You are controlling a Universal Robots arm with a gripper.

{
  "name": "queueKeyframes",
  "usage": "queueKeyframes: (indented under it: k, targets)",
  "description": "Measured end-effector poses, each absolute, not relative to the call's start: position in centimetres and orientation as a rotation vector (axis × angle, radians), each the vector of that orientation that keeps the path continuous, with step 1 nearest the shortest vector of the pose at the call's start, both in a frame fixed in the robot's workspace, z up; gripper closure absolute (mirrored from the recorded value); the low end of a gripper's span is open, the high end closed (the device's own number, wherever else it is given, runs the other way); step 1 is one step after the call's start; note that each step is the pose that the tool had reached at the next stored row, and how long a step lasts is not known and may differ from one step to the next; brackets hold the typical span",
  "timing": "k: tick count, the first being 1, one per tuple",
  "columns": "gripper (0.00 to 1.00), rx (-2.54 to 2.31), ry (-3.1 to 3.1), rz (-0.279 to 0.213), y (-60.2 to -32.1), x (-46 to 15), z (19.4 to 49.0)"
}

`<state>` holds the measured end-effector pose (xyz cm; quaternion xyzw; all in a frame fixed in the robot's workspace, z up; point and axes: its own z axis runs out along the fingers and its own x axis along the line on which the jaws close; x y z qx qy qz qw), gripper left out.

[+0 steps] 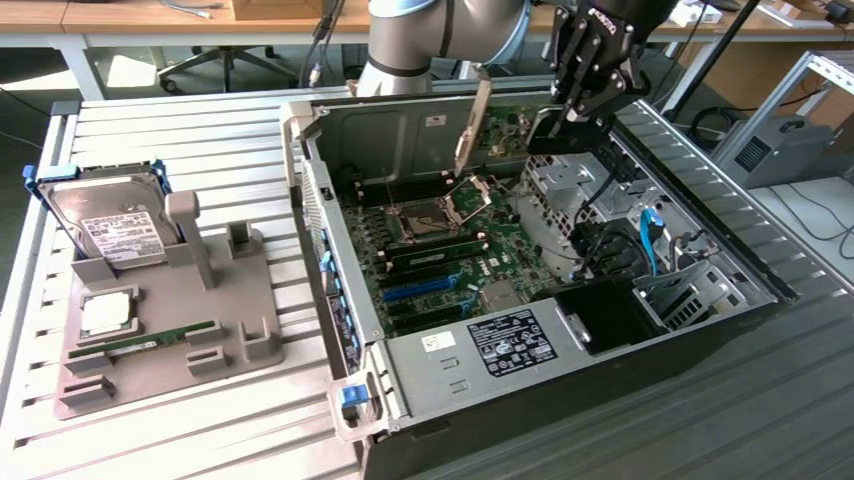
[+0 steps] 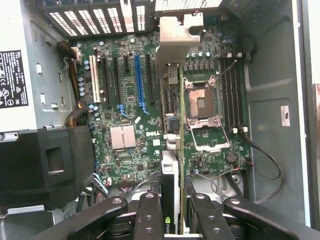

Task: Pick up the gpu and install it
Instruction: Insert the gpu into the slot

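gpu [image 2: 168, 182] edge-on in gripper [image 2: 174, 212], wrist view, over open case [image 1: 400, 130], exterior view

The case [image 1: 416, 388] is open above; black shroud [image 1: 607, 315], cables [image 1: 607, 250] and socket frame [image 1: 470, 190] intrude.

Arm [image 1: 414, 40] angled down, jaws clamped on gpu [image 1: 561, 132].

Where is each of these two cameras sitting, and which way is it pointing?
Exterior view: off the arm, high up, looking slantwise down at the open computer case; the arm and gripper show.
Wrist view: on the wrist, looking straight down into the computer case; the gripper shows.
Both show the gripper shut on the gpu above the motherboard.
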<state>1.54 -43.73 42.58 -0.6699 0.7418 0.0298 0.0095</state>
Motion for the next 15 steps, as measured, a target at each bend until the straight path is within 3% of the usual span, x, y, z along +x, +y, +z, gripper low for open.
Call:
queueKeyframes:
  k: [15]
  targets:
    - [0.73, -2.092, 2.317, 0.093, -43.7, 0.1, 42.2]
